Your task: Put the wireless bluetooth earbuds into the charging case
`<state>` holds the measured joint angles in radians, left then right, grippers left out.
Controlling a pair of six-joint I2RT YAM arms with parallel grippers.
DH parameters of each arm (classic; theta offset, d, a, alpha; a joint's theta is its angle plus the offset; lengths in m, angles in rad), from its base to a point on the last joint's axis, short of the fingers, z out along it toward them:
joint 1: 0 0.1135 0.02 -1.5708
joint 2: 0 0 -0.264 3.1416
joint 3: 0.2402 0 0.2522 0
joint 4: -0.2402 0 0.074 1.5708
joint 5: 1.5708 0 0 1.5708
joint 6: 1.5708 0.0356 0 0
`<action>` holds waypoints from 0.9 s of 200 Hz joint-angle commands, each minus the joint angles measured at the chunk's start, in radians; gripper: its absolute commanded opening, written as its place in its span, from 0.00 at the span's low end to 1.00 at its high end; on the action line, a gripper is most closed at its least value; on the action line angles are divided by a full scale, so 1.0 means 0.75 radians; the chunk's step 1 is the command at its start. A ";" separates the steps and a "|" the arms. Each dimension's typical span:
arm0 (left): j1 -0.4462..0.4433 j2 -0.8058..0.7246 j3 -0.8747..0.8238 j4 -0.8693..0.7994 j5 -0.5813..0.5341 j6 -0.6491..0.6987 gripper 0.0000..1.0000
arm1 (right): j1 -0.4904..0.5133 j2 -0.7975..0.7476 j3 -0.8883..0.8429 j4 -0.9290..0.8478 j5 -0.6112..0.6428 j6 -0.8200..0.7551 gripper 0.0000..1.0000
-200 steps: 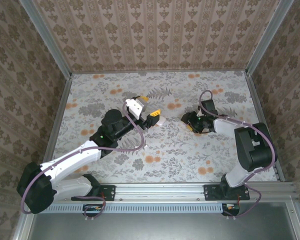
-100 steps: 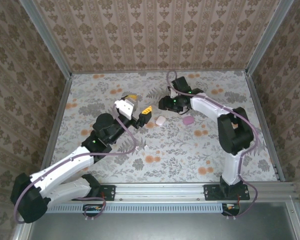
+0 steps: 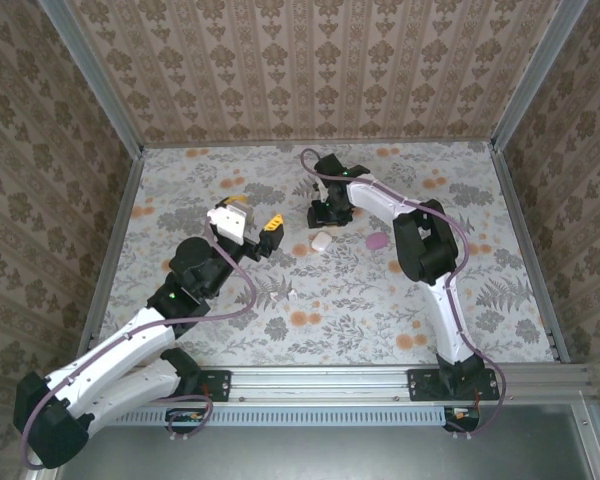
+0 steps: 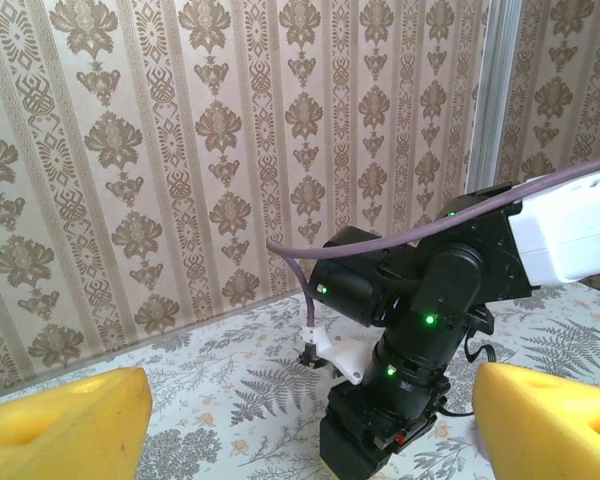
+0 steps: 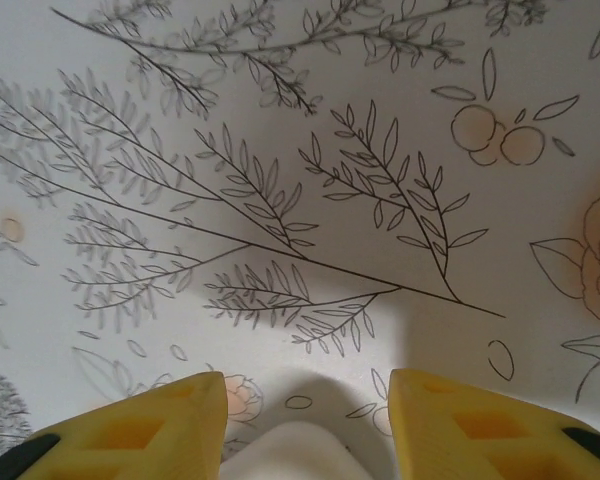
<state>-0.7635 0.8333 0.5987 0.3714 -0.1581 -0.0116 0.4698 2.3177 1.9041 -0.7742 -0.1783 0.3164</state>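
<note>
The left arm (image 3: 120, 345) had white shells on its long links and black housings at the joints, with a green light on the elbow. The right arm (image 3: 385, 203) matched it, and a purple cable (image 4: 500, 205) trailed along each. Small green lights and one red one dotted the right arm's black wrist. The left gripper (image 3: 256, 212) and right gripper (image 5: 305, 385) bore yellow wedge-shaped fingers (image 4: 65, 420) with shallow recesses. Black bases sat at seven and five o'clock in the top view.

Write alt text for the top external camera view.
Over a floral-patterned table, the right gripper points down just beyond a pale charging case, and the open left gripper hangs to its left. A magenta oval lump lies right of the case.
</note>
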 commanded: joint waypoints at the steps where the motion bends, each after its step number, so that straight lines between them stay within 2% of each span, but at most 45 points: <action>1: 0.014 -0.019 -0.016 -0.002 -0.011 -0.037 0.85 | 0.011 0.028 0.047 -0.135 0.091 -0.042 0.47; 33: 0.024 -0.018 -0.029 0.008 -0.006 -0.050 0.85 | 0.016 0.001 0.013 -0.179 0.115 -0.053 0.45; 62: 0.028 -0.015 -0.041 0.020 -0.004 -0.068 0.85 | 0.016 -0.094 -0.113 -0.129 0.113 -0.029 0.44; 149: 0.037 0.006 -0.040 0.030 0.007 -0.086 0.85 | 0.014 -0.331 -0.372 -0.092 -0.039 0.033 0.44; 180: 0.040 0.004 -0.045 0.033 0.010 -0.091 0.85 | 0.010 -0.468 -0.513 0.063 -0.055 0.004 0.48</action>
<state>-0.7433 0.8368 0.5751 0.3702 -0.1574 -0.0582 0.4763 2.0735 1.5909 -0.8085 -0.1909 0.3210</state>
